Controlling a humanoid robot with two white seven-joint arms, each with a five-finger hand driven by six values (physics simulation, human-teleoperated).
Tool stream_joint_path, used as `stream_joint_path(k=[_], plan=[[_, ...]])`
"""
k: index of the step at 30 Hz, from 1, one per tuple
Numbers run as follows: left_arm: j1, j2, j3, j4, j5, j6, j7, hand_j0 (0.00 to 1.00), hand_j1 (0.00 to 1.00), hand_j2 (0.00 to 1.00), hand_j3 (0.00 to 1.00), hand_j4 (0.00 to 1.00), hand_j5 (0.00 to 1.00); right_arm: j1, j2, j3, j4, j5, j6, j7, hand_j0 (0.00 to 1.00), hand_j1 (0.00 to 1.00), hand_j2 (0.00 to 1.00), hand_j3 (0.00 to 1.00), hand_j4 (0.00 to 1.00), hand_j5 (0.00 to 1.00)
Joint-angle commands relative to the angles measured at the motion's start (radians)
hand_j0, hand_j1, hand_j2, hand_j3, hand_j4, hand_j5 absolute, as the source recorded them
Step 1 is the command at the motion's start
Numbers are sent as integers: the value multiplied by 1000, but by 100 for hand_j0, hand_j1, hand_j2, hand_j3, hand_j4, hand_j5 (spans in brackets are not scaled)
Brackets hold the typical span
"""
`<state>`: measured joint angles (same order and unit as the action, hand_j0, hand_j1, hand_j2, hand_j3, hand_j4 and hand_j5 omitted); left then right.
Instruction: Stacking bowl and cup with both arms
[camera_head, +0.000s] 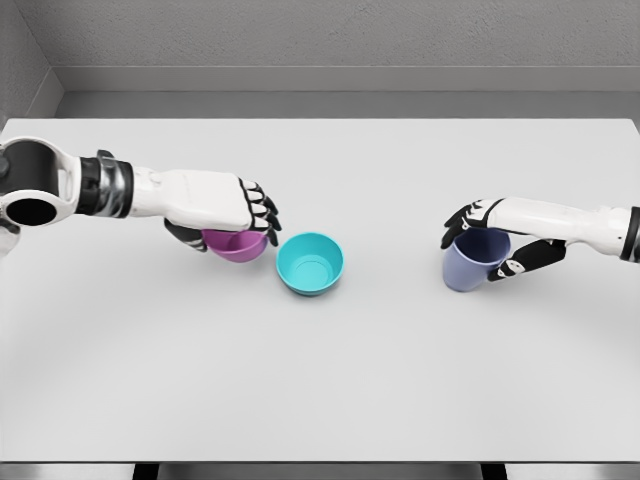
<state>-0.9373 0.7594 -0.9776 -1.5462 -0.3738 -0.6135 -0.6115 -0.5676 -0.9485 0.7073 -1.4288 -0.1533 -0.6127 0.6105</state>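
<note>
- Left hand (225, 210): fingers (262, 208) curled over the purple bowl (237, 244), just beside the teal bowl (310, 263) on the bench (330, 380).
- Right hand (495, 240): fingers wrapped around the blue cup (470, 262), well apart.
- Risk: the purple bowl's rim may clip the teal bowl and shove it aside.

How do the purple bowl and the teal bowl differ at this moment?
The purple bowl is gripped by the left robot hand, which hides most of it; the teal bowl stands free and fully visible. The purple bowl lies left of the teal bowl, close beside it. Both are upright, open side up, on the white table.
</note>
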Motion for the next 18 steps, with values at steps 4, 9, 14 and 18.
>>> stream_joint_path(k=[4, 9, 14, 18], plan=[[0, -17, 4, -22, -17, 3, 1, 79, 79, 79, 79, 79, 79, -2, -7, -2, -2, -5, 2, 0, 64, 64, 64, 64, 64, 64], [3, -37, 17, -37, -25, 3, 1, 79, 79, 79, 79, 79, 79, -5, -18, -5, -7, -5, 2, 0, 65, 65, 65, 65, 65, 65], [2, -52, 19, -43, -33, 3, 1, 79, 79, 79, 79, 79, 79, -8, -32, -8, -18, -6, 2, 0, 65, 65, 65, 65, 65, 65], [2, -66, 22, -45, -43, 3, 1, 79, 79, 79, 79, 79, 79, -9, -46, -9, -25, -8, 2, 0, 65, 65, 65, 65, 65, 65]])
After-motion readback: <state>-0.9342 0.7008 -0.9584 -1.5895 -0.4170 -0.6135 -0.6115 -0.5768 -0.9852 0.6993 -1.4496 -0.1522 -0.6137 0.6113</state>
